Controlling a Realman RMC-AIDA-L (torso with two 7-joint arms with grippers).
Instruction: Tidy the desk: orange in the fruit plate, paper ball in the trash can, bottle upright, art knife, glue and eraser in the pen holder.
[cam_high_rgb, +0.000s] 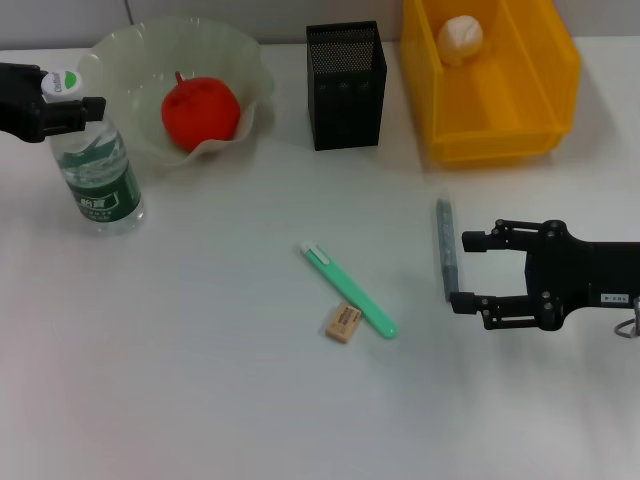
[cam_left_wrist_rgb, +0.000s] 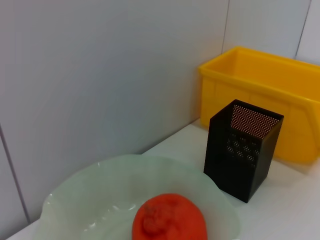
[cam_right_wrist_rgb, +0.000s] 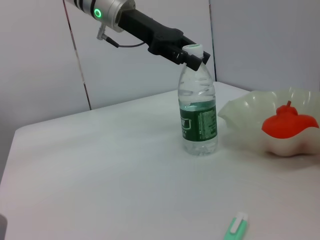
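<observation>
Left gripper (cam_high_rgb: 72, 98) clamps the cap of the upright bottle (cam_high_rgb: 97, 170) beside the fruit plate (cam_high_rgb: 120, 55) holding the orange (cam_high_rgb: 200, 112); right gripper (cam_high_rgb: 468, 270), fingers apart, is just right of a grey pen (cam_high_rgb: 445, 249) near the eraser (cam_high_rgb: 342, 323), paper ball (cam_high_rgb: 460, 38) in the trash can (cam_high_rgb: 530, 130)

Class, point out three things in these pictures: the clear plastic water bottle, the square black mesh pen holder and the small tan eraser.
Clear plastic water bottle (cam_right_wrist_rgb: 199, 125): right wrist view, green label.
Square black mesh pen holder (cam_high_rgb: 346, 95): head view, front wall.
Small tan eraser (cam_high_rgb: 342, 323): head view, printed sleeve.
</observation>
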